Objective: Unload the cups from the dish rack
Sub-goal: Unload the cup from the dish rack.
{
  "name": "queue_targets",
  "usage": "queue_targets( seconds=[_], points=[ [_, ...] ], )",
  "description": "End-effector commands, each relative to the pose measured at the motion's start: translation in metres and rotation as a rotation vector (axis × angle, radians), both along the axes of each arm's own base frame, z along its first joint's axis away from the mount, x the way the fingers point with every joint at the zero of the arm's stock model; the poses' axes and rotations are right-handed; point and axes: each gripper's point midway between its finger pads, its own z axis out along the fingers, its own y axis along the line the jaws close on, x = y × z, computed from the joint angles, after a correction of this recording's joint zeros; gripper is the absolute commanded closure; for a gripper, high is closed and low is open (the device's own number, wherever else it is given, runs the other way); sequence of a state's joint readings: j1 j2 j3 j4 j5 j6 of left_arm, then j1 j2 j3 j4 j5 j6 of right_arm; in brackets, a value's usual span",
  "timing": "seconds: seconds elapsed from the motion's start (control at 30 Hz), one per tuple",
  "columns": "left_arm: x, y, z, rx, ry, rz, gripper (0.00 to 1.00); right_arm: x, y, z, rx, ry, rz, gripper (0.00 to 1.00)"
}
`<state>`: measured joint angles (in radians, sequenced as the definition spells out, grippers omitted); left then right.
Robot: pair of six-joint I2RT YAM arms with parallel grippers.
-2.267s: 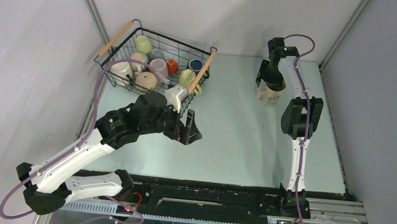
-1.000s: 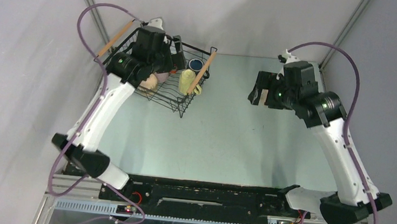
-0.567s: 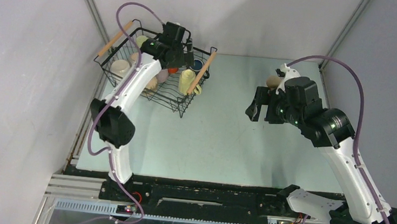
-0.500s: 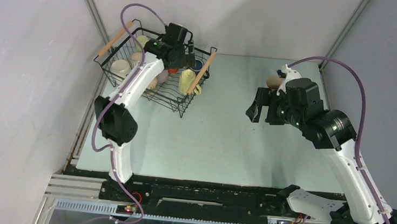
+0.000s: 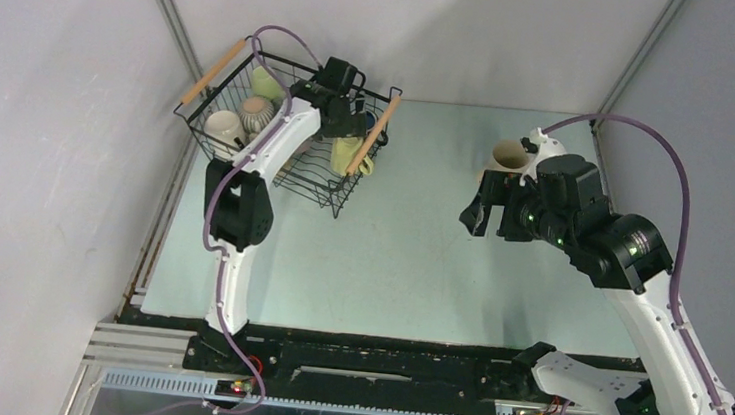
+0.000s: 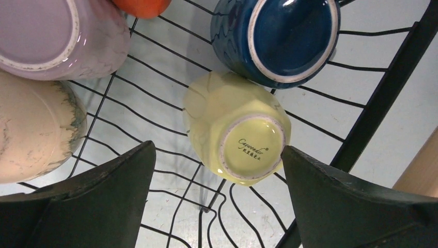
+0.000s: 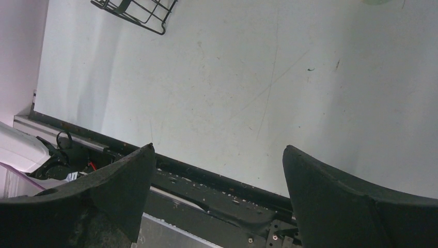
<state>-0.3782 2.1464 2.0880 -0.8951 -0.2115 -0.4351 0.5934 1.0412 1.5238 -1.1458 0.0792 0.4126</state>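
Note:
The black wire dish rack (image 5: 330, 192) stands at the back left and holds several cups: cream (image 5: 218, 124), striped ribbed (image 5: 256, 111), pale green (image 5: 266, 83) and yellow (image 5: 348, 152). My left gripper (image 5: 351, 126) is open inside the rack's right end. In the left wrist view it (image 6: 217, 150) hangs over the yellow cup (image 6: 237, 129), which lies with its base toward the camera, beside a navy cup (image 6: 281, 36), a mauve cup (image 6: 57, 36) and an orange cup (image 6: 142, 4). My right gripper (image 5: 477, 205) is open and empty over the table. A cream cup (image 5: 508, 157) stands upright on the table behind it.
A marbled cream cup (image 6: 31, 129) lies left of the left gripper in the rack. The rack's wooden handle (image 5: 375, 133) runs close beside the left wrist. The right wrist view shows bare table (image 7: 248, 77), the rack's corner (image 7: 135, 13) and the black base rail (image 7: 217, 186).
My left arm came down into the rack and moved right over the yellow cup. My right gripper let go of the cream cup on the table and drew back toward the front.

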Motion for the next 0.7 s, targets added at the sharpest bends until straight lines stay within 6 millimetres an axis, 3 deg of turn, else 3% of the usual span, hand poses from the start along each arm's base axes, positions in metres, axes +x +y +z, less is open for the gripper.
queue_targets(
  seconds=[0.0, 0.3, 0.67],
  points=[
    [0.017, -0.014, 0.015, -0.039, -0.063, -0.038, 0.00, -0.004, -0.003, 0.001, 0.009, -0.004, -0.026, 0.00],
    [0.021, -0.011, 0.001, -0.059, -0.031, -0.039, 0.09, -0.003, 0.001, -0.006, 0.001, 0.014, -0.028, 0.00],
    [0.012, 0.026, 0.021, -0.069, -0.065, 0.014, 0.22, -0.001, 0.006, -0.015, -0.008, 0.029, -0.024, 0.00]
  ],
)
